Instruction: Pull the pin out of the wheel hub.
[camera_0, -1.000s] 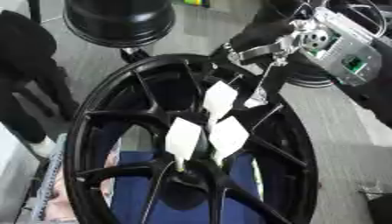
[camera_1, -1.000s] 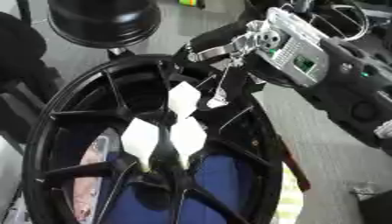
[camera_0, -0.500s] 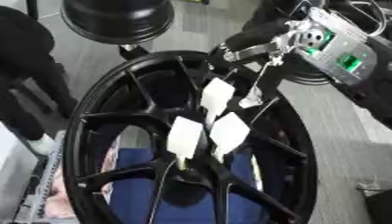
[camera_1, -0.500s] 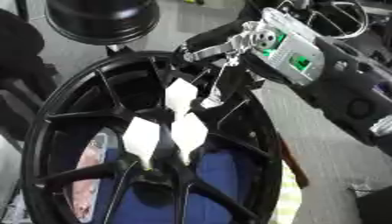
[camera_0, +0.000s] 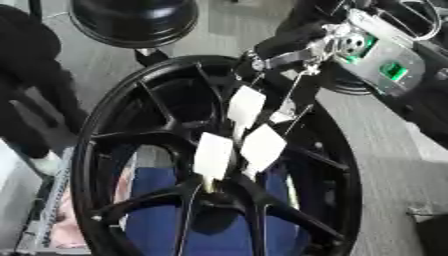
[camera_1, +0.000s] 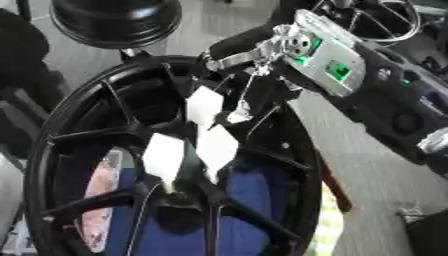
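A big black spoked wheel (camera_0: 114, 125) fills the view, its hub (camera_0: 214, 200) low in the middle. Three white tags (camera_0: 213, 155) stand up from around the hub. My right hand (camera_0: 293, 47) comes in from the upper right, over the wheel's upper right rim. Its fingers are curled and pinch a thin pin (camera_0: 296, 87) that hangs down with a small white tag (camera_0: 282, 116) at its lower end, above the spokes. The pin's tip is hard to make out against the black rim.
A second round black part (camera_0: 131, 20) stands behind the wheel at the top. Blue cloth (camera_0: 157, 215) lies under the spokes. A dark-clad figure (camera_0: 26, 90) is at the left edge. Grey floor (camera_0: 394, 165) shows to the right.
My right hand has drifted slightly left and down, with the thin pin and its small tag hanging from it. The whole view has shifted a little.
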